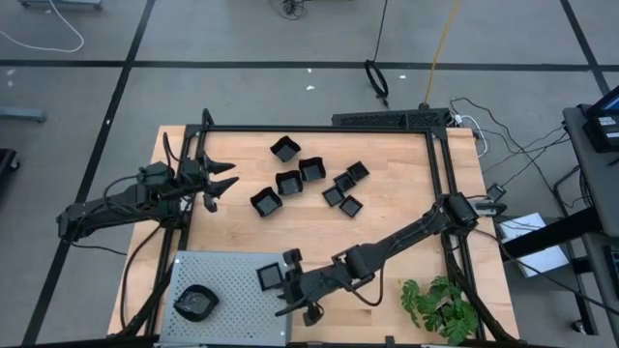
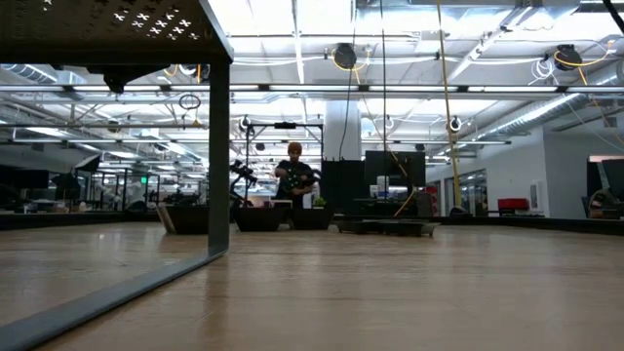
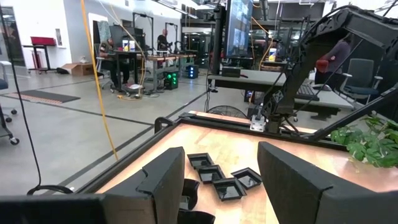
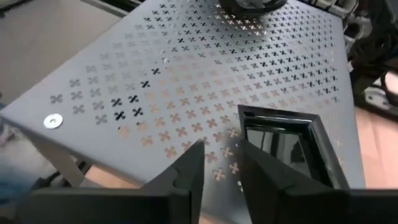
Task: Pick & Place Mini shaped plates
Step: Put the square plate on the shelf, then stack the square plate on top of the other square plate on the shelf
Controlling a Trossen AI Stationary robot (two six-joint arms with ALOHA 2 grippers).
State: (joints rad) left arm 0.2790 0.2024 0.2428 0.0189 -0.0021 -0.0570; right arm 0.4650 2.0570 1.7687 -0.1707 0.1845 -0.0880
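Several small glossy black mini shaped plates [image 1: 314,176] lie scattered on the wooden table's far middle, and they also show in the left wrist view [image 3: 224,182]. A square plate [image 1: 268,276] [image 4: 286,140] lies flat on the right edge of the raised grey perforated tray [image 1: 222,275]. My right gripper [image 1: 280,282] [image 4: 222,163] hangs right over that edge, slanting down, its fingers a little apart with only tray showing between them. A round dark dish [image 1: 195,303] sits on the tray's near left. My left gripper [image 1: 230,175] [image 3: 221,149] waits open at the table's left, holding nothing. My right gripper has one finger [image 4: 267,171] standing in front of the square plate's near wall [image 4: 249,118]. That finger hides where the two meet, so I cannot tell whether it touches the plate. The plate rests flat on the tray.
A black metal frame [image 1: 319,129] borders the table. A green plant [image 1: 440,307] lies at the near right corner. The tray stands on legs [image 2: 218,146] above the tabletop. Bare wood stretches between the tray and the plate cluster.
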